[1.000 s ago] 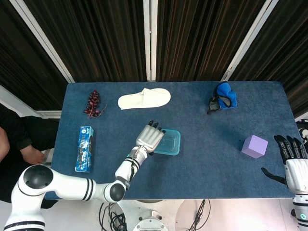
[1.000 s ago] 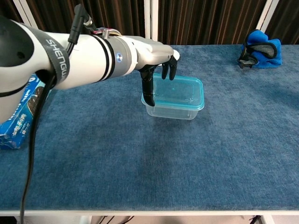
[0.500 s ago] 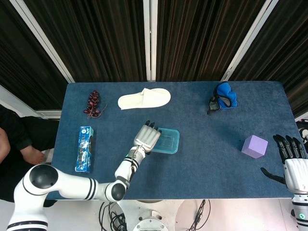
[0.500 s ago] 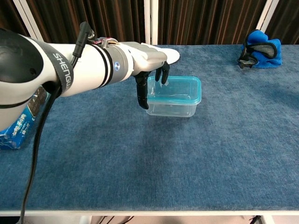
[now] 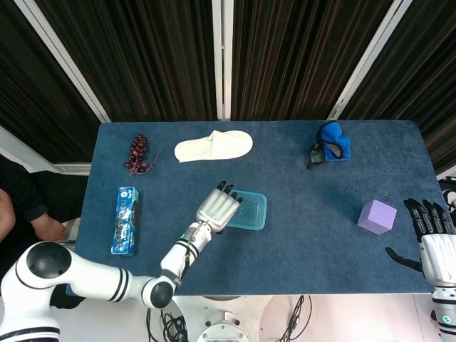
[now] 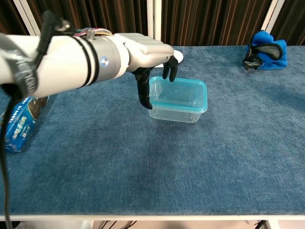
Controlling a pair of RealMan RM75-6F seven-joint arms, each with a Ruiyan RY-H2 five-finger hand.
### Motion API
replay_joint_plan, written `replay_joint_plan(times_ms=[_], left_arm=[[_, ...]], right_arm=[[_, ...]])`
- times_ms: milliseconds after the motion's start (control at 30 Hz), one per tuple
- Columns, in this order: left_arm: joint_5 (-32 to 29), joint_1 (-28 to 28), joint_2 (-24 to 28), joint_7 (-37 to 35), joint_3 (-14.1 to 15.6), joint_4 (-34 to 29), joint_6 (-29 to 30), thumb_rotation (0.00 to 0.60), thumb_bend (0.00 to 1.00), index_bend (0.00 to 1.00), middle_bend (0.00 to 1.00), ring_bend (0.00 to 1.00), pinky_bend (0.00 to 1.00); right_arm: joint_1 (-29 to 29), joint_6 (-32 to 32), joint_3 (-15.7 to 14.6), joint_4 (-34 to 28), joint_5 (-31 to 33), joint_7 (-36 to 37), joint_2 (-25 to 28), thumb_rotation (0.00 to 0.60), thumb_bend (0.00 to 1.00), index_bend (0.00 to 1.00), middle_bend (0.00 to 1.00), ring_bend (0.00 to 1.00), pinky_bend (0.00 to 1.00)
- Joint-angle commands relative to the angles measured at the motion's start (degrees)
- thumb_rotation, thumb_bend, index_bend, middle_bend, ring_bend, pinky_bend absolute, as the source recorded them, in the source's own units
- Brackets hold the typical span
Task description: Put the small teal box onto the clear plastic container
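Note:
The small teal box [image 5: 126, 219] lies flat near the table's left edge, also seen at the left of the chest view [image 6: 19, 125]. The clear plastic container [image 5: 249, 211] with a teal rim stands mid-table [image 6: 180, 99]. My left hand [image 5: 217, 206] is at the container's left end. Its thumb hangs down by the outer left wall and its other fingers reach over the far rim [image 6: 167, 72], so it holds that end. My right hand [image 5: 429, 229] rests open at the table's right edge, apart from everything.
A purple cube [image 5: 377, 216] sits beside my right hand. At the back lie a white slipper [image 5: 214, 146], a dark grape bunch [image 5: 138, 152] and a blue cloth bundle [image 5: 330, 142]. A person's hand [image 5: 46, 228] shows off the table's left side.
The container slid slightly left with my left hand, then back to the right. The left forearm has swung further left. The right hand has not moved.

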Motion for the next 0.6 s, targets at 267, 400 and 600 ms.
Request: replay_joint_plan(times_ms=[267, 400, 600], left_arm=[[6.21, 2.89, -0.40, -1.40, 5.07, -2.15, 2.40, 0.600, 0.00, 0.31, 0.27, 0.10, 0.12], [7.54, 3.57, -0.81, -0.79, 5.93, -3.06, 3.76, 0.600, 0.00, 0.31, 0.27, 0.10, 0.12], [7.78, 4.37, -2.05, -0.09, 6.97, -2.54, 4.00, 0.600, 0.00, 0.31, 0.27, 0.10, 0.12]], right_arm=[[-0.01, 0.09, 0.01, -0.56, -0.04, -0.70, 0.11, 0.600, 0.03, 0.00, 0.09, 0.00, 0.02], [-0.05, 0.14, -0.01, -0.85, -0.06, -1.03, 0.16, 0.600, 0.03, 0.00, 0.09, 0.00, 0.02], [-0.01, -0.04, -0.03, -1.15, 0.00, -1.34, 0.21, 0.600, 0.03, 0.00, 0.09, 0.00, 0.02]])
